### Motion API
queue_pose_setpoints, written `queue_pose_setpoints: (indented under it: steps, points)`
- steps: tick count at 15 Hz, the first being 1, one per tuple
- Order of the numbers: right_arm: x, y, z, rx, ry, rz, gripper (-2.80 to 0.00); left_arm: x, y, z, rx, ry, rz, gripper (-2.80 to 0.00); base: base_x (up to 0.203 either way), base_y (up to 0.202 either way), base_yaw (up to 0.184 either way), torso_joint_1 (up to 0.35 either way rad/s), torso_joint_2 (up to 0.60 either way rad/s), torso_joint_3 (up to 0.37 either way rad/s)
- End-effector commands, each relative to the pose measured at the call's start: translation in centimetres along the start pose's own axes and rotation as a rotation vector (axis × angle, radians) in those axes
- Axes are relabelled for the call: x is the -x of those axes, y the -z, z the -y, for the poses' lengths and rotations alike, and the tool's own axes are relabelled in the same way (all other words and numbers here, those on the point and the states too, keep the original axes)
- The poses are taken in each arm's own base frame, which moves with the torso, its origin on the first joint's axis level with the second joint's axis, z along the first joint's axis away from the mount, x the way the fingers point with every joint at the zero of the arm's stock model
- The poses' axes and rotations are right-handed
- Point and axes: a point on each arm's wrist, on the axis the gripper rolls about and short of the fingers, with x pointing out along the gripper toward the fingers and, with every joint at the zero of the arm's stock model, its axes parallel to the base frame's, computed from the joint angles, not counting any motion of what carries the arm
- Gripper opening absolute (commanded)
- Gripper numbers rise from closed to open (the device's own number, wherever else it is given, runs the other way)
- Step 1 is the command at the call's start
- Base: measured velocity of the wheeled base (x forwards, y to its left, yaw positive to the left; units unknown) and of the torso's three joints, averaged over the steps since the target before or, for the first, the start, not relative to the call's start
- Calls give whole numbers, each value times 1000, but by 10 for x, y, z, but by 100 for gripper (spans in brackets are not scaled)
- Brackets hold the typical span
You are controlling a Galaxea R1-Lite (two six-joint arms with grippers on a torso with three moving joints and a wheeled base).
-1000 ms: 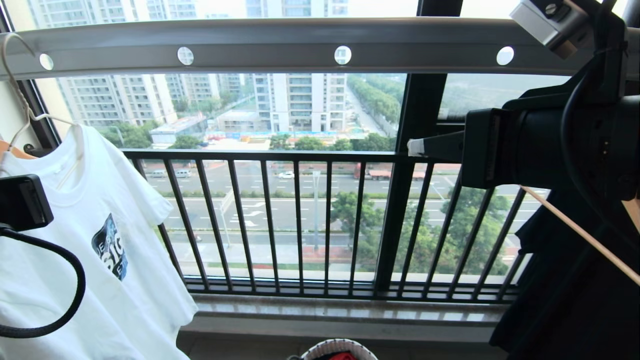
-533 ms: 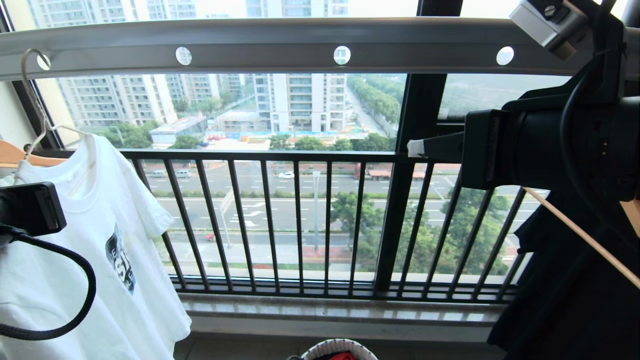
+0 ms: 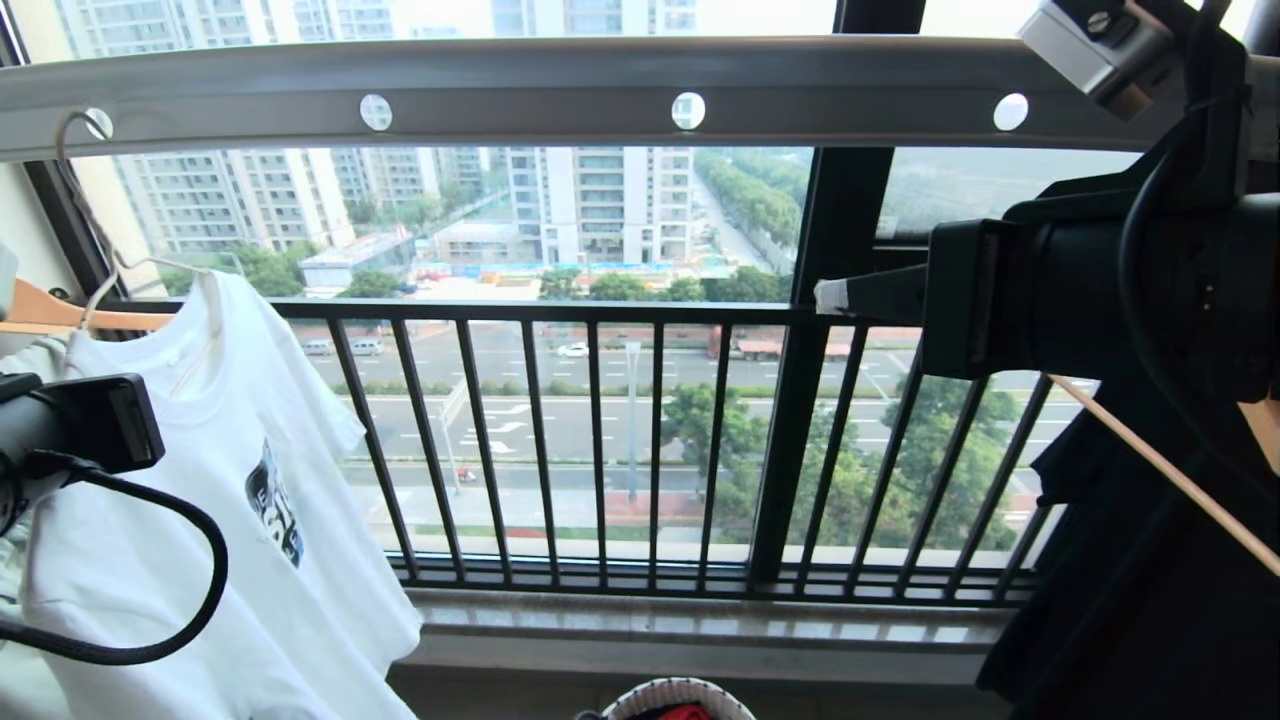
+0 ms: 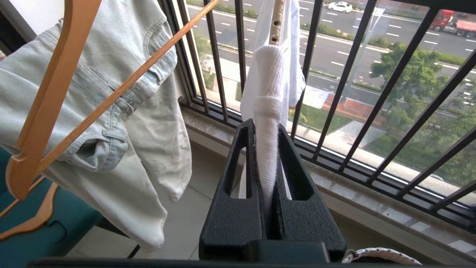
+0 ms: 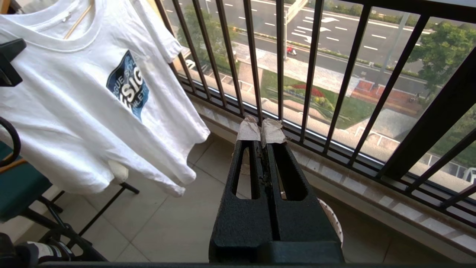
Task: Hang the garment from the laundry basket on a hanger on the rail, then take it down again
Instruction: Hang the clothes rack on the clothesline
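The garment (image 3: 210,500), a white T-shirt with a dark blue chest print, hangs at the left on the thin cream hanger (image 3: 105,270). The hanger's hook reaches up against the rail (image 3: 560,85) beside its leftmost hole; I cannot tell whether it rests on the rail. My left gripper (image 4: 266,126) is shut on a ribbed white fold of the garment (image 4: 273,70) just below the hanger. My right gripper (image 3: 835,295) is held still at the right, shut and empty, its taped tips (image 5: 261,130) together. The garment (image 5: 93,93) also shows in the right wrist view. The laundry basket (image 3: 680,695) stands on the floor below.
The black barred window railing (image 3: 600,440) runs behind everything. A pale denim garment (image 4: 122,111) on a wooden hanger (image 4: 55,85) hangs close to the left gripper. A dark garment (image 3: 1150,600) hangs at the far right. A teal seat (image 5: 18,190) stands at the left.
The left arm has carried the garment and hanger to the right and slightly down, bringing the hook to the rail's leftmost hole. The right arm has not moved.
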Motion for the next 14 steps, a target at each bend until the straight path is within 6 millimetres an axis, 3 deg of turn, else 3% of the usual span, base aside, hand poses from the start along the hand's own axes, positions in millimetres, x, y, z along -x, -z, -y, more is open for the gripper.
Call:
queue_pose_setpoints:
  steps: [1, 11, 12, 13, 14]
  points:
    - [0, 0, 0, -1, 0, 0, -280, -4, 3, 0, -7, -16, -17, -280, 0, 0, 0, 0, 0, 0]
    - [0, 0, 0, -1, 1, -1, -280, -8, 8, 2, 6, -20, -35, -280, 0, 0, 0, 0, 0, 0]
    - [0, 0, 0, -1, 1, -2, -280, -8, 8, 2, 8, -20, -34, -80, 0, 0, 0, 0, 0, 0]
    - [0, 1, 0, -1, 1, -3, -280, -7, 7, 1, 7, -20, -33, 0, 0, 0, 0, 0, 0, 0]
    - [0, 1, 0, 0, 2, -5, -280, -7, 7, 1, 7, -20, -33, 0, 0, 0, 0, 0, 0, 0]
